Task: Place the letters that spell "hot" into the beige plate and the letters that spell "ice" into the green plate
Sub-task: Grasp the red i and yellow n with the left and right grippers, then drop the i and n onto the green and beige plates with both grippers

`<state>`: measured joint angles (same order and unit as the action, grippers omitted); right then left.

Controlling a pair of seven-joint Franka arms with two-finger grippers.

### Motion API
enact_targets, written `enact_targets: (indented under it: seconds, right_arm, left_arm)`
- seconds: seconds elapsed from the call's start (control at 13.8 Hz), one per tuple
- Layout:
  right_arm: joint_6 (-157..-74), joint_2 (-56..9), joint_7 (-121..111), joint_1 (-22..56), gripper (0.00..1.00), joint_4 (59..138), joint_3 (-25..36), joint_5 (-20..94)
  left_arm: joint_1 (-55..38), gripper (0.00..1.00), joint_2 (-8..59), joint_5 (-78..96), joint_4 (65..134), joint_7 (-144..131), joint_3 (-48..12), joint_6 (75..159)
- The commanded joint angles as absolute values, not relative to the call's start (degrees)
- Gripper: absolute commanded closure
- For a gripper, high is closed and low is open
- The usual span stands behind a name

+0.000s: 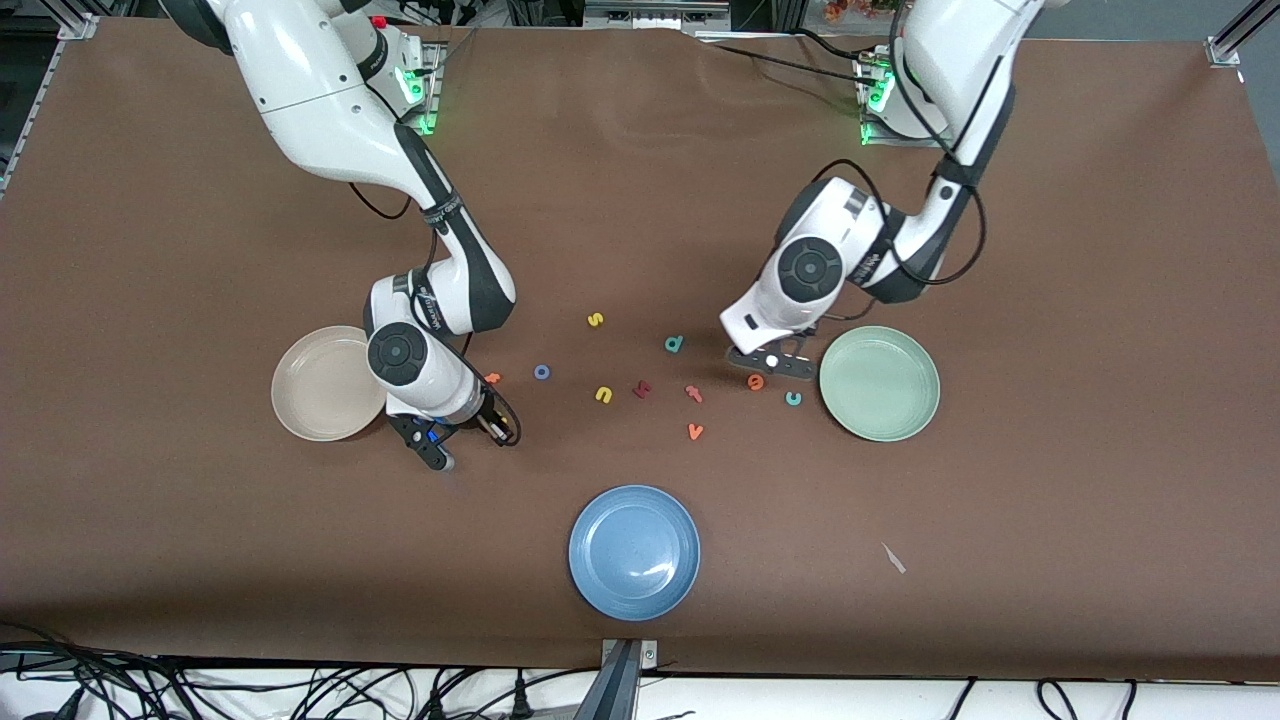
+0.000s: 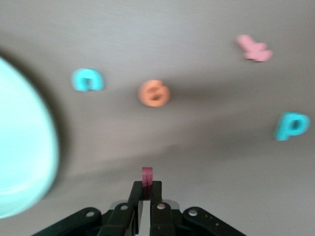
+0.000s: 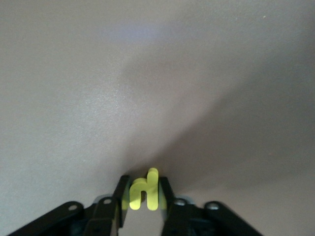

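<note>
Frankly, we fear both thin foam letters slipping: our left gripper pinches the red i beside the green plate, our right gripper nips the yellow h at its tips.

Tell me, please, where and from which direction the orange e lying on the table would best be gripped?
The orange e lies flat beside the teal c, so probably come straight down from above, pinching across its outer rounded edges; its flatness leaves no side hold.
</note>
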<state>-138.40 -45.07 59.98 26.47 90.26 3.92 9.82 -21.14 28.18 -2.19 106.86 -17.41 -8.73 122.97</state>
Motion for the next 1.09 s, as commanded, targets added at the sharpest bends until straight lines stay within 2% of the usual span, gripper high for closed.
enact_targets:
  seconds: [0.0,0.22,0.36,0.44,0.51,0.58,0.65,0.87,1.02]
  right_arm:
    - [-139.13,-47.11,59.86,26.98,0.87,88.33,4.31,12.56]
    - [-138.26,-47.02,59.50,26.81,0.94,86.93,4.39,12.92]
    - [-131.62,-46.32,55.67,26.19,0.96,84.04,4.92,12.22]
    - [-127.57,-45.80,51.46,25.93,0.96,82.72,5.53,12.13]
    - [-125.27,-44.66,47.15,25.75,0.96,82.97,6.84,11.95]
    - [-122.55,-43.17,42.59,25.75,0.96,83.93,8.33,11.95]
    - [-120.00,-41.50,37.32,25.84,0.96,86.02,9.92,11.78]
    - [-121.28,-32.55,22.20,25.84,0.96,98.57,14.57,11.60]
    - [-128.02,-27.62,13.66,25.84,0.96,108.41,17.65,11.69]
  left_arm:
    - [-16.54,0.93,27.33,-6.58,107.49,-11.62,-9.14,121.55]
    - [-11.97,0.88,28.29,-9.30,106.97,-4.51,-9.14,122.17]
    - [-10.29,0.87,29.70,-11.42,106.96,-3.17,-9.14,123.39]
    - [-10.02,0.81,30.75,-11.60,107.14,-3.16,-9.14,124.36]
    - [-9.76,0.55,31.54,-11.60,107.23,-3.25,-9.14,124.97]
    - [-9.76,0.01,31.55,-11.51,107.40,-3.60,-9.14,124.98]
    - [-9.76,0.00,31.03,-11.51,107.49,-3.95,-9.23,124.37]
    - [-10.63,0.00,29.10,-10.64,107.40,-4.48,-10.02,123.40]
    - [-10.02,0.00,28.48,-10.20,106.96,-7.71,-13.78,123.31]
